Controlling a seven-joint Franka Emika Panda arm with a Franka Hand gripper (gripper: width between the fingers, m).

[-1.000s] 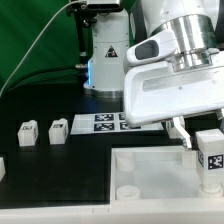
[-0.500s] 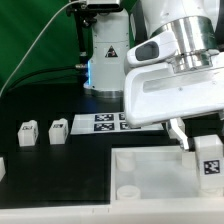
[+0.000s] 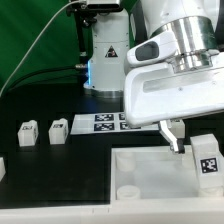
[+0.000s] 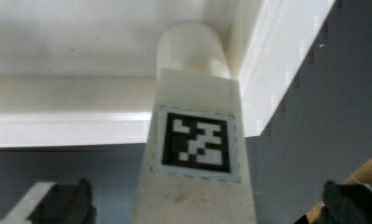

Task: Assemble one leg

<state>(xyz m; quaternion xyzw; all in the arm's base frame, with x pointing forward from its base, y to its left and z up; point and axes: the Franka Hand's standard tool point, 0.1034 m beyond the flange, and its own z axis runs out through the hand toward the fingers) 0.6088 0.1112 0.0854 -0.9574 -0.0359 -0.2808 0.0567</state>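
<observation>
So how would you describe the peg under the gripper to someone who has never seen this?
Start at the big white panel at the front and follow it toward the exterior view's right. A peg leans at a tilt there, directly under the gripper, its tag facing the camera. The other pegs sit on the black table at the exterior view's left, off the panel.

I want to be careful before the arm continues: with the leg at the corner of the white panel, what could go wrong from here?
1. The leg is close to the raised rim of the panel; its end might catch there instead of seating.
2. The wrist view does not show the gripper pressing the leg, so it could tilt or slip.
</observation>
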